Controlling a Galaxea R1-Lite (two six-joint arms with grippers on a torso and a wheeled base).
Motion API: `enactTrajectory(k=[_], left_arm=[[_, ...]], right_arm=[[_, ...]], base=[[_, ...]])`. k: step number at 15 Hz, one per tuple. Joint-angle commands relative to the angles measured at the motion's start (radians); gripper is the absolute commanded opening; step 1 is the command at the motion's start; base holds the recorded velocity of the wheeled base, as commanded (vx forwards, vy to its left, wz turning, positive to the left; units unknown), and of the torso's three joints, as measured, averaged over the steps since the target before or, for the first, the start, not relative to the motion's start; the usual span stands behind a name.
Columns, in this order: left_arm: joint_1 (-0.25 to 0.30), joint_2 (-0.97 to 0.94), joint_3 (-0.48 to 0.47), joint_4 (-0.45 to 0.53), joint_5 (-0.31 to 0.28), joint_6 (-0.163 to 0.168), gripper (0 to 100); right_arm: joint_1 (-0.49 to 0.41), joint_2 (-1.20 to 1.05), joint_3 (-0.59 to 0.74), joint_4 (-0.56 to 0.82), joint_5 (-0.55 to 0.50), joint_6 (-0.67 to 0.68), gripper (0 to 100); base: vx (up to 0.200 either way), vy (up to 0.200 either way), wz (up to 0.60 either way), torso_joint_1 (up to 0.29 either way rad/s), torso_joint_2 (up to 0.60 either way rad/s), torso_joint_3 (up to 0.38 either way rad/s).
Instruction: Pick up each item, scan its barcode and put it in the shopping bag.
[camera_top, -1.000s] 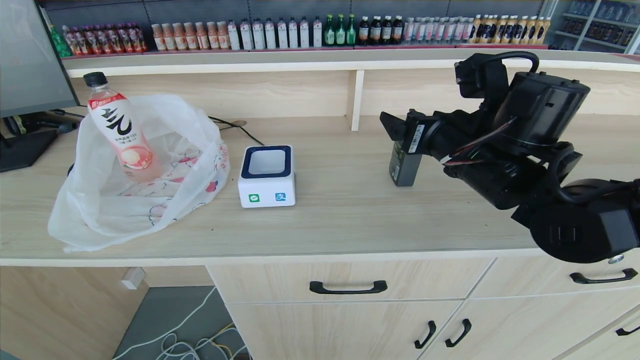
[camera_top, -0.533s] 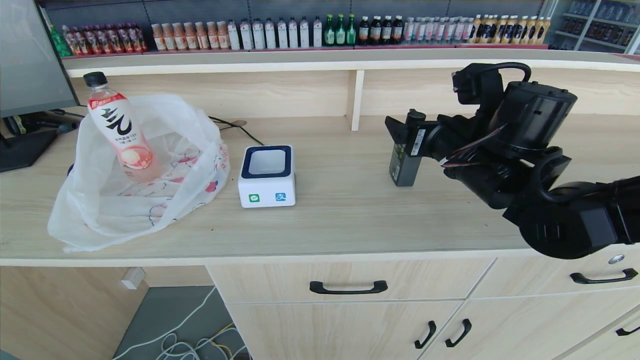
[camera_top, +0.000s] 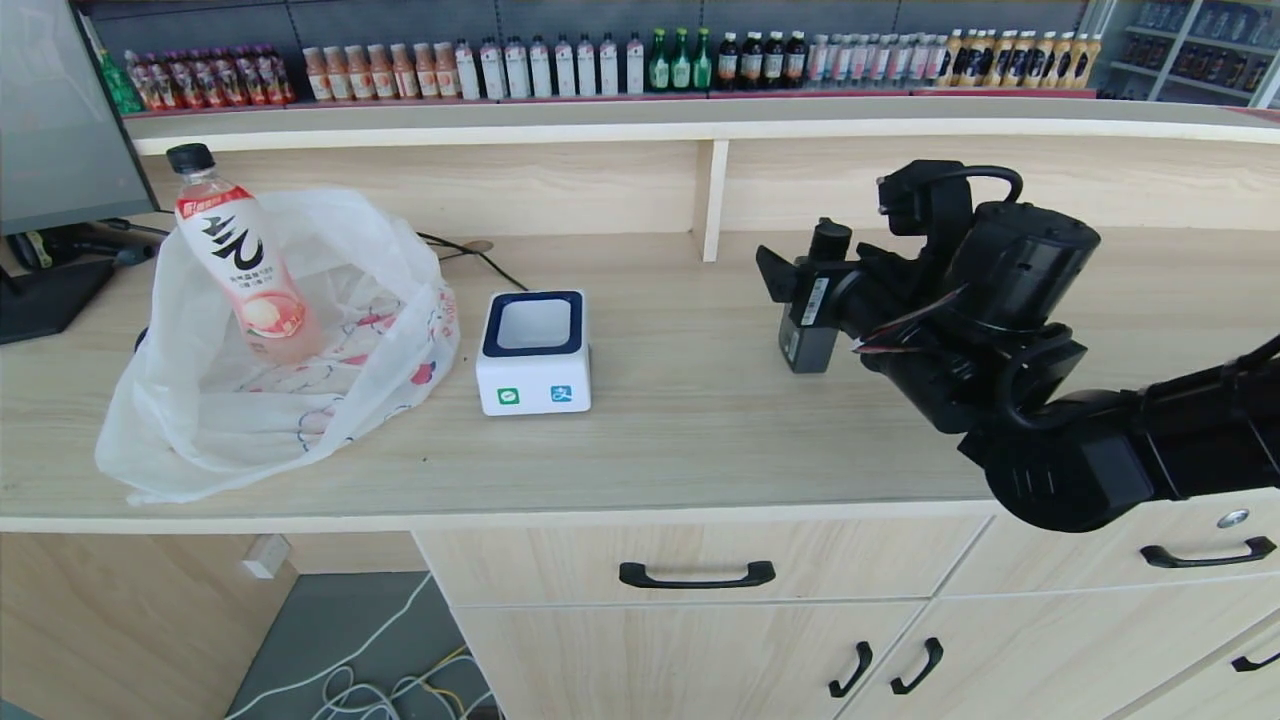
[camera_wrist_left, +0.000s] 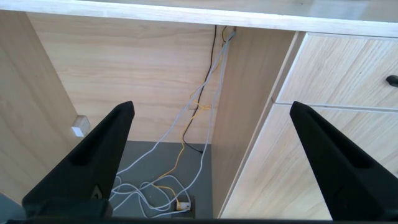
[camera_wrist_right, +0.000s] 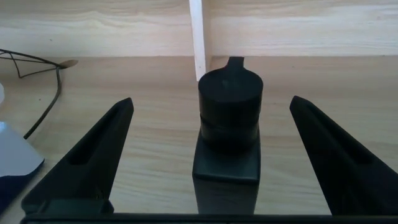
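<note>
1. Right gripper (camera_top: 803, 292) (camera_wrist_right: 211, 109): positioned over the right part of the counter (camera_top: 700, 430), level with the upper part of the dark bottle (camera_top: 805, 348) (camera_wrist_right: 229, 130).
2. Right fingers (camera_wrist_right: 93, 155): released. One finger stands on each side of the dark bottle. The right wrist view shows a clear gap on both sides, so there is no contact.
3. Dark bottle: upright on the counter, right of the scanner (camera_top: 535, 355) and well apart from it. It has a square body and a round black cap. It stands near the vertical divider (camera_top: 711, 200) at the far side of the counter.
4. Left gripper (camera_wrist_left: 211, 109): held below counter level, facing the open space beside the drawers (camera_wrist_left: 336, 68). Loose cables (camera_wrist_left: 158, 186) lie on the floor there.
5. Left fingers (camera_wrist_left: 93, 155): released, nothing between them.
6. Bag (camera_top: 385, 265): white plastic, on the left part of the counter, mouth open and facing up.
7. Pink bottle (camera_top: 240, 260): inside the bag, tilted, black cap at the far left, neck above the bag's rim.
8. Scanner: white box with a dark-framed top window, just right of the bag, between the bag and the dark bottle.
9. Monitor (camera_top: 60, 110): far left, behind the bag.
10. Shelf (camera_top: 600, 100): along the far side, carrying a row of bottles.
</note>
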Motion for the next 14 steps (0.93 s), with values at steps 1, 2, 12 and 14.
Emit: enactTrajectory(k=[1,2,12,14], left_arm=[[0.0,0.0,0.0,0.0,0.001,0.0,100],[0.0,0.0,0.0,0.0,0.001,0.0,100],[0.0,0.0,0.0,0.0,0.001,0.0,100],[0.0,0.0,0.0,0.0,0.001,0.0,100]], right_arm=[[-0.001,0.027,0.001,-0.001,-0.001,0.0,100],[-0.01,0.039,-0.003,-0.004,-0.001,0.0,100],[-0.039,0.093,-0.02,-0.015,0.008,0.023,100],[-0.042,0.1,-0.022,-0.015,0.007,0.023,100]], base=[[0.0,0.0,0.0,0.0,0.0,0.0],[0.0,0.0,0.0,0.0,0.0,0.0],[0.0,0.0,0.0,0.0,0.0,0.0],[0.0,0.0,0.0,0.0,0.0,0.0]])
